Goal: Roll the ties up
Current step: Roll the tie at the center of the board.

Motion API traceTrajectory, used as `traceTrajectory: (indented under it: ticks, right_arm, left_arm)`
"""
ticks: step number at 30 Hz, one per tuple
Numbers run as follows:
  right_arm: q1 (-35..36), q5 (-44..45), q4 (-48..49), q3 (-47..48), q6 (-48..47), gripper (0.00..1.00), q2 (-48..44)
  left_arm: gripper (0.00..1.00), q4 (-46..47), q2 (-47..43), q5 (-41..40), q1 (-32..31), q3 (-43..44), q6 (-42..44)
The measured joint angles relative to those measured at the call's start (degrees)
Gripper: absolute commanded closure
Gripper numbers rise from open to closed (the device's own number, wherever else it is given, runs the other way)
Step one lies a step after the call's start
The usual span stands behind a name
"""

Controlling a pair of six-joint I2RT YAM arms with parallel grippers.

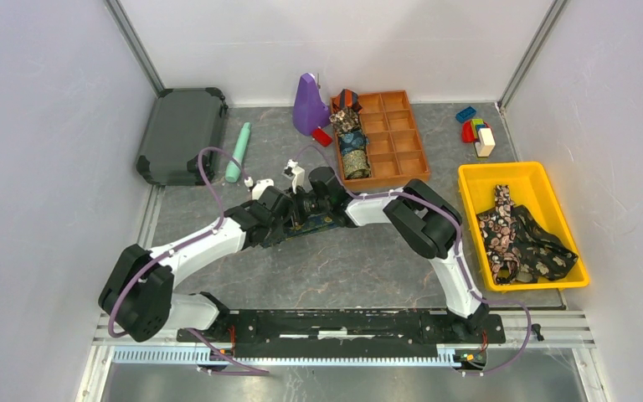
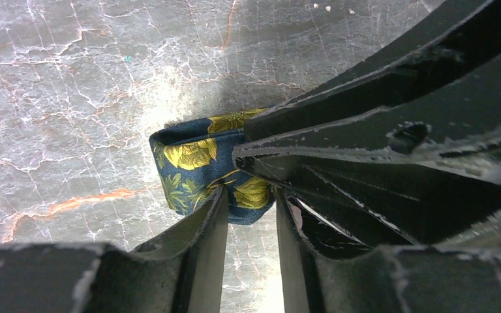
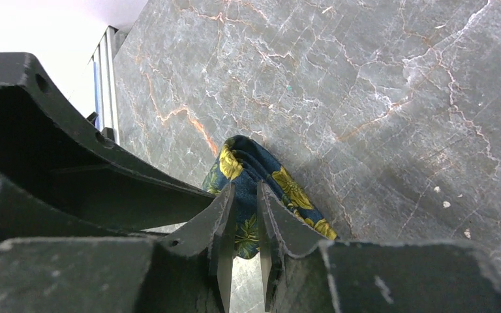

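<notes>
Item: navy-and-gold tie [image 2: 196,163], part-rolled, lying on the table [image 1: 343,268], middle of the scene. Tools: right gripper [image 3: 244,195] clenched on its fabric; left gripper [image 2: 252,195] straddles the roll's edge, grip impossible to judge. Risk: a loose left hold lets the coil spring open and unwind.

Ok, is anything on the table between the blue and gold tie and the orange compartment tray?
Nothing visible does: the table between the navy-gold tie and the orange tray looks bare, though the right arm hides part.
</notes>
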Motion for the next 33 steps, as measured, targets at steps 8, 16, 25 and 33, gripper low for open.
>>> traceTrajectory:
  ticks: [8,16,25,33]
  right_arm:
    - [-0.02,0.13,1.20,-0.02,0.35,0.76,1.38]
    - [0.55,-0.04,1.20,-0.02,0.37,0.76,1.42]
    - [1.05,-0.24,1.22,-0.07,0.37,0.77,1.42]
    - [1.05,-0.24,1.44,-0.66,0.35,0.77,1.42]
  left_arm:
    - [0.38,-0.76,-1.18,1.29,0.00,0.00,1.20]
    - [0.38,-3.15,-6.47,1.46,0.00,0.00,1.25]
    - [0.43,-5.09,-15.21,-1.51,0.00,-2.91,0.79]
    - [0.47,-3.87,-18.84,-3.72,0.00,-11.41,-1.07]
